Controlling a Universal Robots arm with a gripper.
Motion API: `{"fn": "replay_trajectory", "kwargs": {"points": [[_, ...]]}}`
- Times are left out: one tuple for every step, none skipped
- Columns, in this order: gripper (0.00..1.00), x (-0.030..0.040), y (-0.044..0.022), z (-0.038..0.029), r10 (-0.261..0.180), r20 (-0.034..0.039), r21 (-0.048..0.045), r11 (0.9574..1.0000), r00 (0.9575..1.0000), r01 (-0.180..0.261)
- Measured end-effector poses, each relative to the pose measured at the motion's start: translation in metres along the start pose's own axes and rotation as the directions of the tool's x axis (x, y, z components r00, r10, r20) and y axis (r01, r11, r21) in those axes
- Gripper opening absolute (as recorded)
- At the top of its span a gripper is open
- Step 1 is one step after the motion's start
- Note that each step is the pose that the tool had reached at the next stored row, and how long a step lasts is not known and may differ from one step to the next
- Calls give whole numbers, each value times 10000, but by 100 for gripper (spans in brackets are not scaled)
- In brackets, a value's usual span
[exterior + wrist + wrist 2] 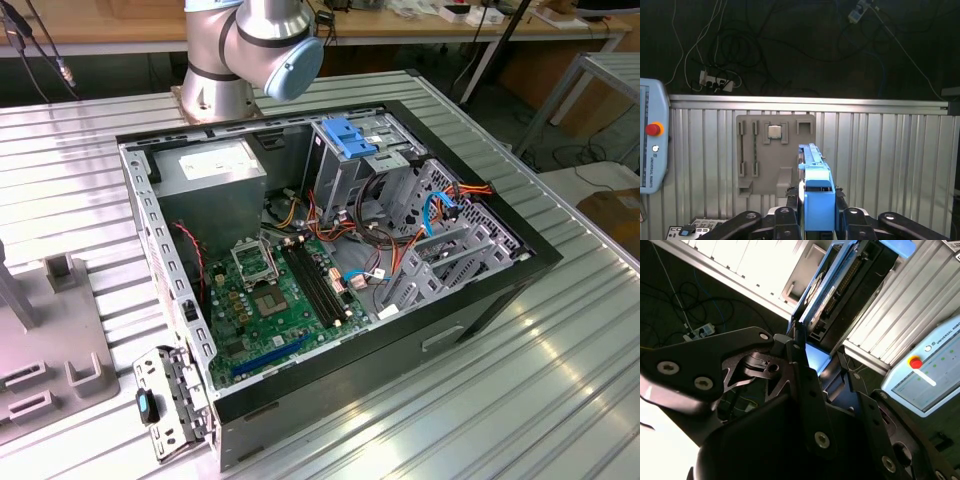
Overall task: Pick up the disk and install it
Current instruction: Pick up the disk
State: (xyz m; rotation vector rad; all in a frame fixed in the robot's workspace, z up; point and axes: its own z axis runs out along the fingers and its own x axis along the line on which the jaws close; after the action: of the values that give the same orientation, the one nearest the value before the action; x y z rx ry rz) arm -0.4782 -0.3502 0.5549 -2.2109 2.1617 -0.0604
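Observation:
In both wrist views my gripper [817,215] is shut on the disk [816,182]. I see the disk edge-on, its bright blue carrier rail standing up between the two dark fingers [789,216]. In the second wrist view the disk [840,290] reaches away from the gripper [807,354], showing its dark body, connector edge and blue rail. It hangs in the air above the ribbed metal table [880,150]. The open computer case [330,250] lies on that table in the exterior view, with its metal drive cage [350,165] at the back under a light-blue latch.
A grey fixture plate [775,155] holding a small chip lies on the table below the disk. A teach pendant [650,140] lies beside it. Cables and a power strip [715,80] lie on the dark floor beyond the table edge. The arm's base [240,50] stands behind the case.

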Motion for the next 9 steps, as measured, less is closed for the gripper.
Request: {"fn": "replay_trajectory", "kwargs": {"points": [[36, 0, 0, 0, -1, 0, -1, 10000, 10000, 1], [36, 0, 0, 0, 0, 0, 0, 10000, 10000, 0], [36, 0, 0, 0, 0, 0, 0, 10000, 10000, 0], [36, 0, 0, 0, 0, 0, 0, 10000, 10000, 0], [36, 0, 0, -1, 0, 0, -1, 10000, 10000, 0], [36, 0, 0, 0, 0, 0, 0, 10000, 10000, 0], [36, 0, 0, -1, 0, 0, -1, 10000, 10000, 0], [36, 0, 0, -1, 0, 0, 0, 10000, 10000, 0], [36, 0, 0, -1, -1, 0, 0, 10000, 10000, 1]]}}
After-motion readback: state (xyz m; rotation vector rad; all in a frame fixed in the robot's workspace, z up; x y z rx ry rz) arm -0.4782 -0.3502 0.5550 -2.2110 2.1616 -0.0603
